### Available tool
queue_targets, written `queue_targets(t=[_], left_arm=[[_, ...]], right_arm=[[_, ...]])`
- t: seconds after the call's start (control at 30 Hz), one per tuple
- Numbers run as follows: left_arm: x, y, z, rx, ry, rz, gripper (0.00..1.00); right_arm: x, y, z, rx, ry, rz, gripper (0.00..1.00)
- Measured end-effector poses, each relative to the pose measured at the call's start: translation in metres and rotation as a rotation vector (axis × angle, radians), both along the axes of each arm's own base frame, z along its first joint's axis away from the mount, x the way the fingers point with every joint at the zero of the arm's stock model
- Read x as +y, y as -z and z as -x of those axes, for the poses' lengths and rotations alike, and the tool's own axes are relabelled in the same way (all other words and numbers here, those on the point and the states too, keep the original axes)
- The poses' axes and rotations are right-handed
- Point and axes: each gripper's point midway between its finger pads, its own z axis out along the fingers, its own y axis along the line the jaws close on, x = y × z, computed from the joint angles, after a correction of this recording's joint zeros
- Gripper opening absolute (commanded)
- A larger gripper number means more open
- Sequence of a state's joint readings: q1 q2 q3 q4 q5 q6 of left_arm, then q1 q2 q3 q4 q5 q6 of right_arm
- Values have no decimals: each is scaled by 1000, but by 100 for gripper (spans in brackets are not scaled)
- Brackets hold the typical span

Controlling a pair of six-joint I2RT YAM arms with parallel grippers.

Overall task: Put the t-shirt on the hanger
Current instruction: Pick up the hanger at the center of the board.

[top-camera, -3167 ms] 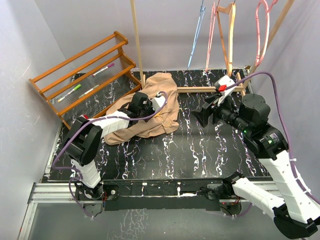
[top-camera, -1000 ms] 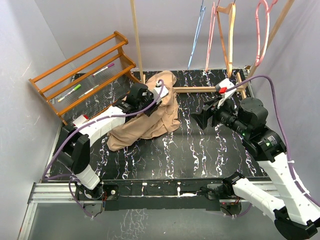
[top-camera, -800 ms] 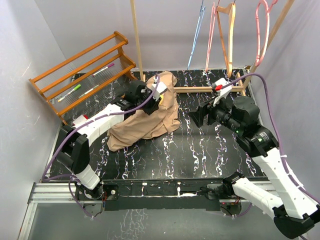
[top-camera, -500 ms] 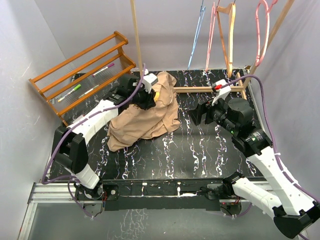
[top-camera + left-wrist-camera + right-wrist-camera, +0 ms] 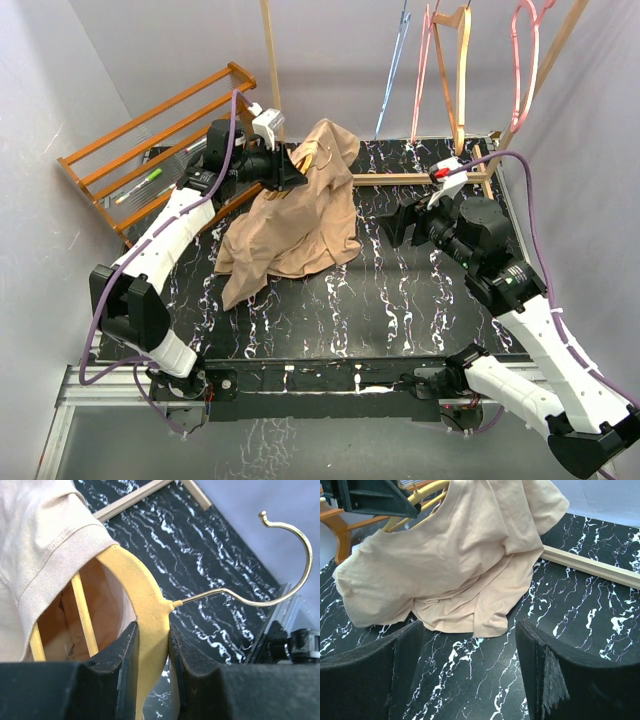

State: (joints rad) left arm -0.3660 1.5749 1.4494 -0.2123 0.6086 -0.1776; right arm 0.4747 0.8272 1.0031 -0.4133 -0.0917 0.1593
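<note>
My left gripper point(image 5: 288, 167) is raised over the back left of the table, shut on the neck of the mustard-yellow hanger point(image 5: 145, 600), just below its gold hook point(image 5: 295, 570). The tan t-shirt point(image 5: 295, 215) hangs from the hanger. Its collar sits around the hanger's shoulders point(image 5: 420, 495), and its lower part trails onto the black marbled table point(image 5: 400, 300). My right gripper point(image 5: 400, 224) hovers to the right of the shirt point(image 5: 450, 565). It is open and faces the shirt, with nothing between its fingers point(image 5: 555, 670).
A wooden rack point(image 5: 165, 130) with pens stands at the back left. A vertical wooden post point(image 5: 272, 80) rises behind the shirt, and a wooden base bar point(image 5: 400, 180) lies on the table. Blue, pink and wooden hangers point(image 5: 450, 70) hang at the back right.
My left arm has lifted the hanger up, pulling the shirt partly off the table. My right gripper has barely moved and stayed open.
</note>
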Motion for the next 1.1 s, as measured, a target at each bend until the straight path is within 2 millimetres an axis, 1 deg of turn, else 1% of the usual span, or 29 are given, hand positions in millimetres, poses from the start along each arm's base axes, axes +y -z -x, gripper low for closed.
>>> queue_targets(t=[0.17, 0.23, 0.33, 0.43, 0.53, 0.6, 0.7, 0.8, 0.87, 0.93, 1.1], left_arm=[[-6, -29, -3, 6, -28, 74, 0], [-6, -36, -6, 10, -50, 96, 0], [-5, -41, -12, 20, -96, 117, 0], [-3, -45, -18, 27, -137, 130, 0], [-3, -55, -25, 15, -165, 147, 0], [-4, -65, -31, -5, -183, 163, 0], [-2, -80, -38, -39, -214, 186, 0], [0, -95, -44, -70, -244, 209, 0], [1, -103, -49, -90, -266, 226, 0], [2, -105, -54, -99, -281, 237, 0], [0, -99, -65, -84, -307, 252, 0]], right_arm=[[0, -4, 3, -12, 0, -22, 76], [2, -4, 3, -27, -2, -61, 80], [6, 10, 2, -19, 1, -118, 87], [13, 23, -4, 2, 23, -131, 88], [33, 30, -16, 18, 32, -103, 89], [48, 28, -27, 23, 34, -78, 88], [70, 15, -48, 2, 44, -68, 89], [86, 4, -60, -29, 61, -74, 89], [99, -2, -61, -47, 56, -87, 89], [111, -6, -58, -60, 44, -109, 89], [135, -12, -52, -81, 34, -160, 89]])
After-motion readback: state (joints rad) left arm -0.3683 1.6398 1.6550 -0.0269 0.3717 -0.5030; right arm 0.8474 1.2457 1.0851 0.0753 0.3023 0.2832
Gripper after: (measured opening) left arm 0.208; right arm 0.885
